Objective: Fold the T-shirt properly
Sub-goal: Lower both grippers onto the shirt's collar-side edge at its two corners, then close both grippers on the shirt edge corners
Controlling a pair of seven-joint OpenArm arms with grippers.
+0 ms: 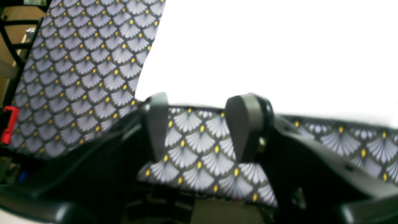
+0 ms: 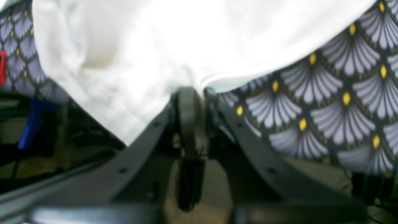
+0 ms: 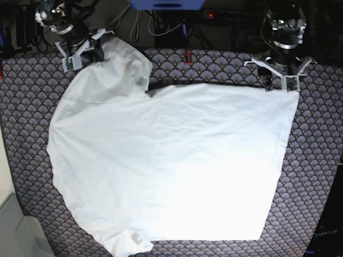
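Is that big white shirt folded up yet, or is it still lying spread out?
Mostly spread. The T-shirt lies open across the patterned cloth; only its far corner is lifted, pinched in the right gripper.

White T-shirt [image 3: 171, 166] spread on patterned cloth [image 3: 316, 160], tools at corners

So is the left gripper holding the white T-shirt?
No, the left gripper is open, with only the patterned cloth between its fingers; the T-shirt lies just beyond.
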